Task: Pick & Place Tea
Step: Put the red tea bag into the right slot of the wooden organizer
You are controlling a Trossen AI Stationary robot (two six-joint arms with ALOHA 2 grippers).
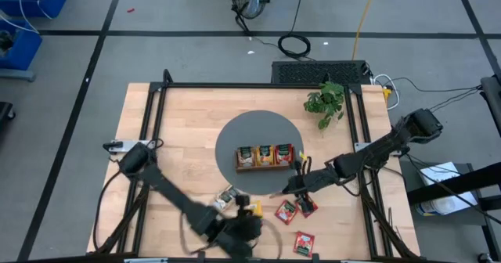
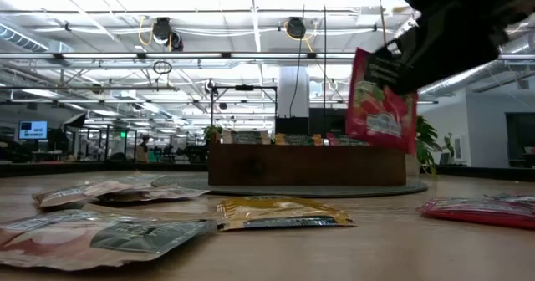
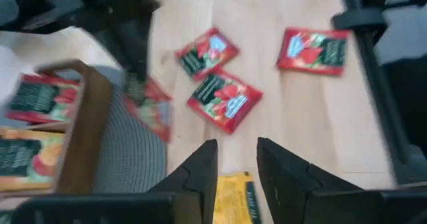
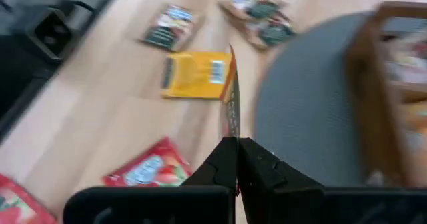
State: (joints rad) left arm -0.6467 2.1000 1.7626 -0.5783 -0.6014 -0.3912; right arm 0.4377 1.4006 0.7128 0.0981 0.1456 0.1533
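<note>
My right gripper [image 1: 286,189] [image 4: 237,143] is shut on a red tea sachet [image 2: 383,105], just off the near right rim of the grey round mat [image 1: 235,134]. My left gripper [image 3: 237,164] [image 1: 241,225] is open and hovers near the table's near edge, above a yellow sachet [image 3: 233,199] [image 1: 250,208]. Two red sachets [image 1: 286,210] [image 1: 307,206] lie flat beside it, and a third [image 1: 304,243] lies nearer the edge. Pale sachets [image 1: 227,196] lie flat left of the yellow one. The wooden tray [image 1: 264,157] on the mat holds several sachets. My right gripper pinches the red sachet between its two fingers at its upper edge [image 2: 393,63]. The fingers slant down from the table's right. The sachet [image 4: 231,107] shows edge-on ahead of the fingertips; it hangs below them, tilted and lifted clear of the table.
A small green plant [image 1: 325,102] stands at the far right of the table. Black frame rails [image 1: 156,114] run along the left and right sides. A white power strip [image 1: 117,145] lies by the left arm's base. Bare wood lies left of the mat.
</note>
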